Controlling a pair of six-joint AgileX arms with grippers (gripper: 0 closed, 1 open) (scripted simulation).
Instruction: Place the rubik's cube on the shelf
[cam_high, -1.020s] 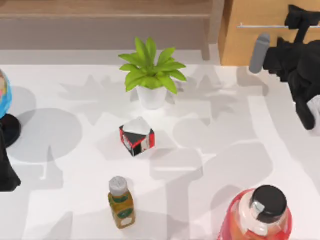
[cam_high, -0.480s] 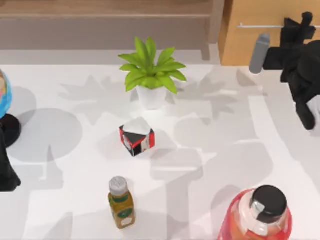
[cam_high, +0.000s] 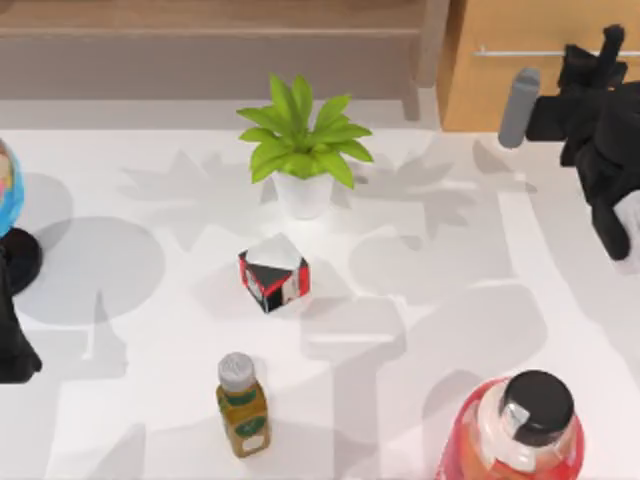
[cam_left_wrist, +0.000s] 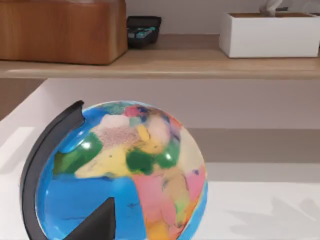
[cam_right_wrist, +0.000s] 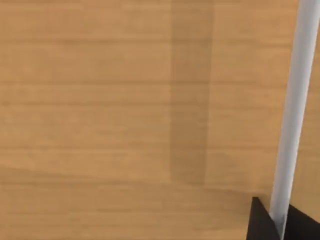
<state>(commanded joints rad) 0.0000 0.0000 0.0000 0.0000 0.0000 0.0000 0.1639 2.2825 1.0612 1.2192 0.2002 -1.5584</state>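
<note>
The rubik's cube is out of view. The shelf (cam_high: 200, 15) runs along the back of the table as a light-brown board with a grey-brown panel under it; its board (cam_left_wrist: 165, 65) also appears in the left wrist view. My right gripper (cam_high: 598, 52) is at the back right, against the wooden drawer unit (cam_high: 520, 30). In the right wrist view its dark fingertips (cam_right_wrist: 260, 225) hug the silver bar handle (cam_right_wrist: 292, 110) from both sides with no gap. My left arm (cam_high: 12, 345) rests at the table's left edge, facing a globe (cam_left_wrist: 125, 170).
A red, black and white cube (cam_high: 273, 273) lies mid-table. A potted plant (cam_high: 303, 150) stands behind it. A small bottle (cam_high: 241, 405) and a large red bottle (cam_high: 520, 430) stand at the front. A wooden box (cam_left_wrist: 62, 30) and white tray (cam_left_wrist: 270, 32) sit on the shelf.
My right gripper has turned a little and shifted back onto the drawer handle. Over the last half second it has hardly moved. The left arm is still.
</note>
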